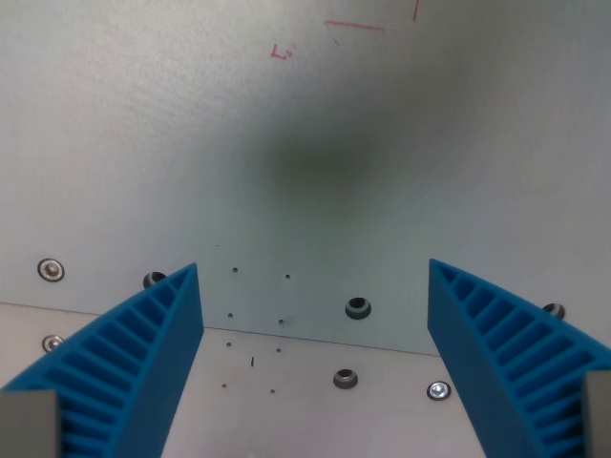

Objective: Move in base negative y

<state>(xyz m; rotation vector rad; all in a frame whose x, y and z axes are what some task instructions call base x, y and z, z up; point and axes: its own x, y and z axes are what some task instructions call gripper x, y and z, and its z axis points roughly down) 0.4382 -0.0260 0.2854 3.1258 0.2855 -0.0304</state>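
My gripper (313,272) is open and empty, with nothing between its two blue ribbed fingers. One finger (143,353) shows at the wrist view's left, the other (501,348) at the wrist view's right. They hang above a pale grey table surface (191,143). A dark soft shadow (325,162) lies on the surface ahead of the fingers.
A seam (315,337) runs across the surface between two panels. Several screws and bolt holes sit near it, among them a screw (51,270) at the left and a hole (358,307) in the middle. Red pen marks (355,27) lie at the top.
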